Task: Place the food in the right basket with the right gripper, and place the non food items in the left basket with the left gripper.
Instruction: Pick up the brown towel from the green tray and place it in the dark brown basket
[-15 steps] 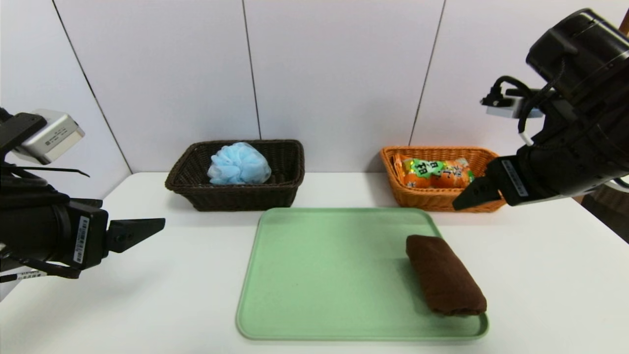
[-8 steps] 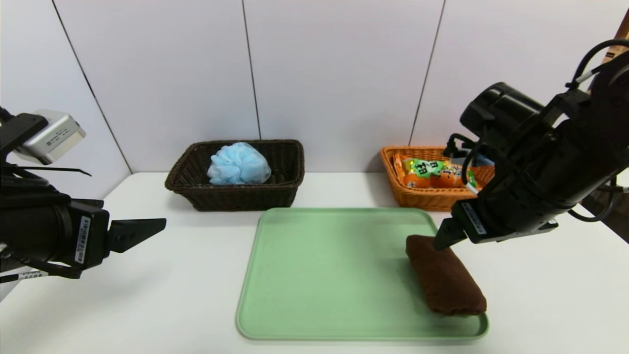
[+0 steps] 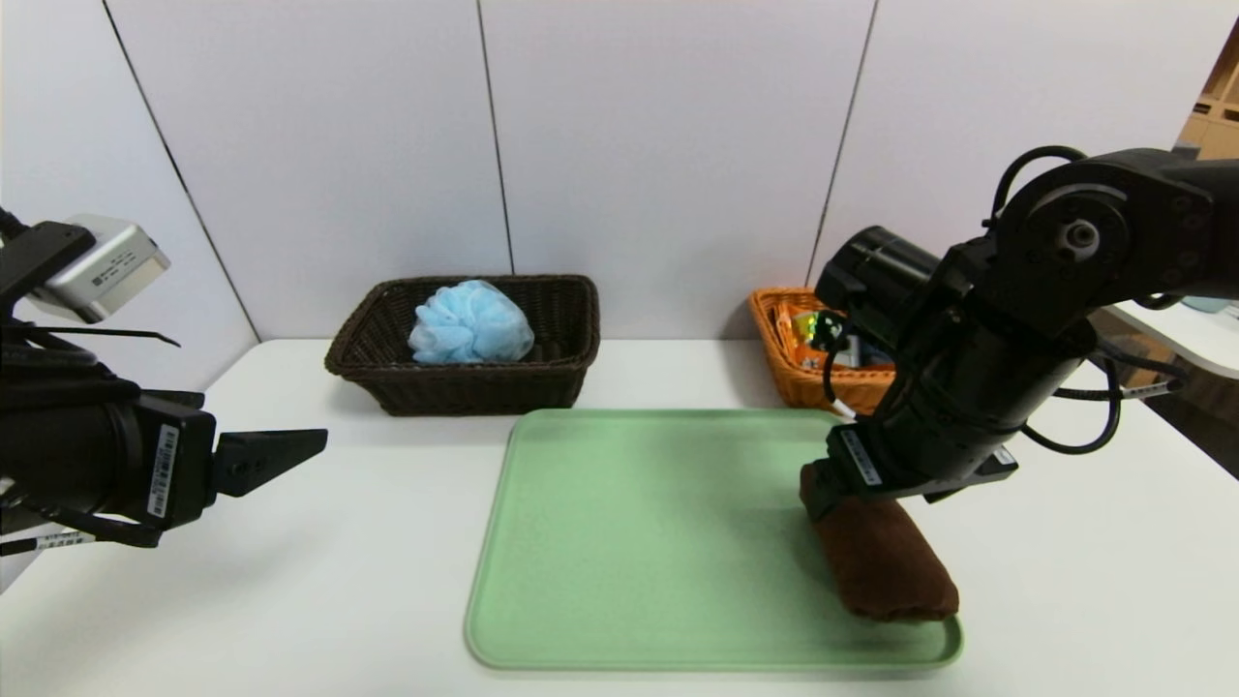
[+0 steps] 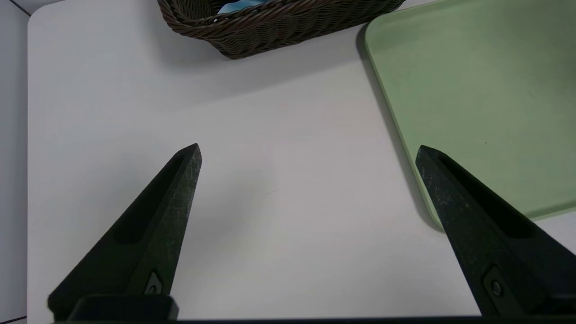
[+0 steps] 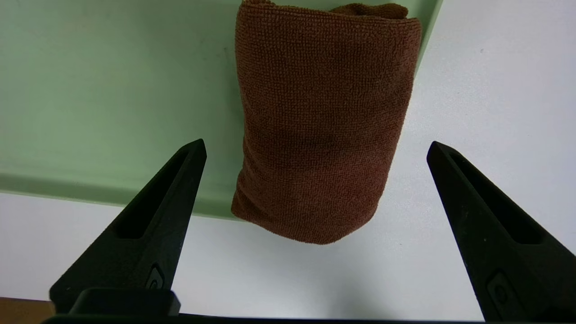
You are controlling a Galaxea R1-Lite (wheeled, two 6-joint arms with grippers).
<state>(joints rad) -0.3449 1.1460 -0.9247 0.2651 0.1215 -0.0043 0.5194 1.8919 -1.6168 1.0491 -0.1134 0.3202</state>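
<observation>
Jaws spread wide on the right gripper (image 5: 315, 143), pinching nothing, poised low over one end of the rolled brown towel (image 5: 321, 126). Directly beneath and between them, lengthwise along the tray's edge; one tip over the green tray (image 5: 90, 90), the other out over bare table (image 5: 495, 67).

Main hazard, by the look of it: wrong arm on the wrong item. Cloth, not food, so meant for the left gripper and the left basket. Closing here would probably end with the towel carried to the orange right basket (image 3: 774, 334) just behind the jaws, beside the snack packet (image 3: 811, 324) already in it.

Second hazard: the roll itself. Soft and loosely wound, so likely to squash, or to yield only its outer layer to a shallow pinch. Could then unroll on the lift, trail a flap, and drag across the tray. Gripped near one end only, likely to sag and slip out at the far end.

Third: the tray rim. With one tip descending just inside it, might catch the lip and shove or tilt the tray.

Well apart, across the tray from these jaws: the left gripper (image 4: 308, 150), jaws likewise spread and holding nothing, hovering over the table just beside the tray's far edge. Beyond it, the dark left basket (image 3: 465, 392) with a blue bath puff (image 3: 471, 322) inside. No collision risk between the arms at this separation.
</observation>
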